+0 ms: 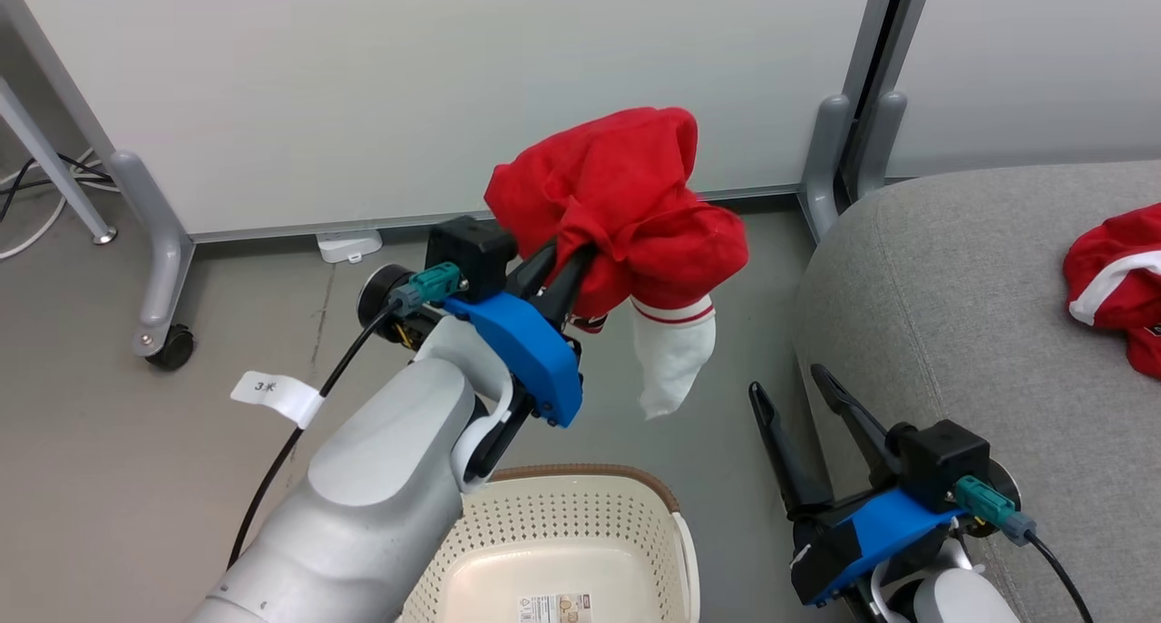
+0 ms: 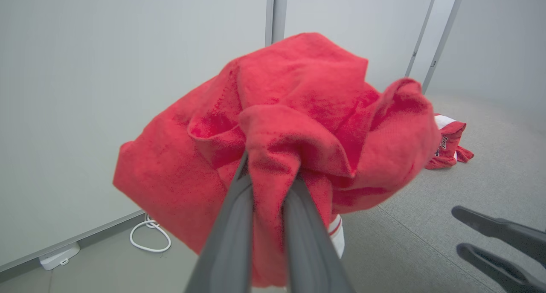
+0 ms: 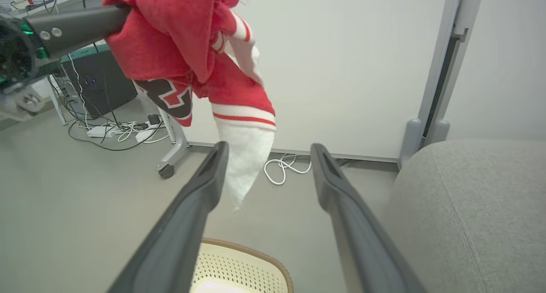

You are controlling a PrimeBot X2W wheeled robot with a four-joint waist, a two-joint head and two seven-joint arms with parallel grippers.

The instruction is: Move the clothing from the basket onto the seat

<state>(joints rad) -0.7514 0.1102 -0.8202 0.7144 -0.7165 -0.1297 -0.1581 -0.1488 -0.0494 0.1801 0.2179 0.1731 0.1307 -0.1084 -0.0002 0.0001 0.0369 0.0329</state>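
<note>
The left gripper (image 1: 570,262) is clenched on a bunched, fleecy red garment (image 1: 626,197) with a limp white sleeve (image 1: 671,360), held aloft clear of the perforated cream basket (image 1: 594,475). A second red garment (image 1: 1111,278) lies crumpled on the grey woven sofa cushion (image 1: 952,287). The right gripper (image 1: 789,380) is spread wide and empty beside the cushion. The right wrist view alone reveals a black-and-white patch (image 3: 164,99) on the held garment's underside.

Fingertips of the left claw (image 1: 570,265) are buried in folds of the red garment (image 1: 626,197). The basket (image 1: 590,474) is cut by the lower edge, its label (image 1: 555,608) unreadable. The second garment (image 1: 1120,278) on the seat (image 1: 943,296) is cropped at right.
</note>
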